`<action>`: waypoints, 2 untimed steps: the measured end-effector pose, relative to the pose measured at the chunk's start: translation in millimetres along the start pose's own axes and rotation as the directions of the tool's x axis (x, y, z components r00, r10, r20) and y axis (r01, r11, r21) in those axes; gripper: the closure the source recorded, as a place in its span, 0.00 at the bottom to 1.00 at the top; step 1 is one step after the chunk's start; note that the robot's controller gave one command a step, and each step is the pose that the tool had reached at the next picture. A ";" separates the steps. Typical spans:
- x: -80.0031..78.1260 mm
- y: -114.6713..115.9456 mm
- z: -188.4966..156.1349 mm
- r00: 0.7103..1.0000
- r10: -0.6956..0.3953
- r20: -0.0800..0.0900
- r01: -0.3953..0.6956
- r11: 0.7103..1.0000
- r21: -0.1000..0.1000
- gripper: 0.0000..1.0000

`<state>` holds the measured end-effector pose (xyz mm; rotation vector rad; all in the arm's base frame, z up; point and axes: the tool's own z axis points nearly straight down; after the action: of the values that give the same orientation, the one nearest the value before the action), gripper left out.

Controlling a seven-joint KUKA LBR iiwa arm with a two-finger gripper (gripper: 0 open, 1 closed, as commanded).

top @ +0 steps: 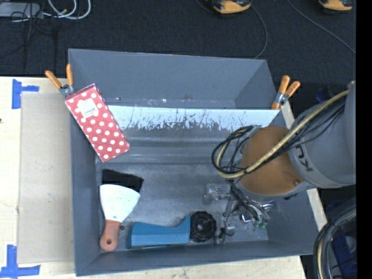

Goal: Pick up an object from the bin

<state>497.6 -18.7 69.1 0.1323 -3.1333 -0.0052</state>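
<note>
Camera view showed jaws low in bin (174,68), black round object (201,225) just left; jaw state unclear; lift not yet done.

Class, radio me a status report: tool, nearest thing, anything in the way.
Tool low, lower right of bin. Nearest: black round thing, beside blue block. Scraper, dotted box clear, far left.

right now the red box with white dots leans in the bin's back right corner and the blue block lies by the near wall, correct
Wrong side: the camera view shows the red dotted box leaning at the back left corner of the bin. The blue block does lie by the near wall.
</note>
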 end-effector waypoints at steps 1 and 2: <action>9.1 20.2 -1.4 0.982 -0.190 0.012 0.190 0.982 0.004 0.00; -0.1 54.7 -1.0 0.999 -0.041 0.003 0.041 0.999 0.001 1.00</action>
<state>493.1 35.8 70.4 0.1971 -3.1325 -0.0045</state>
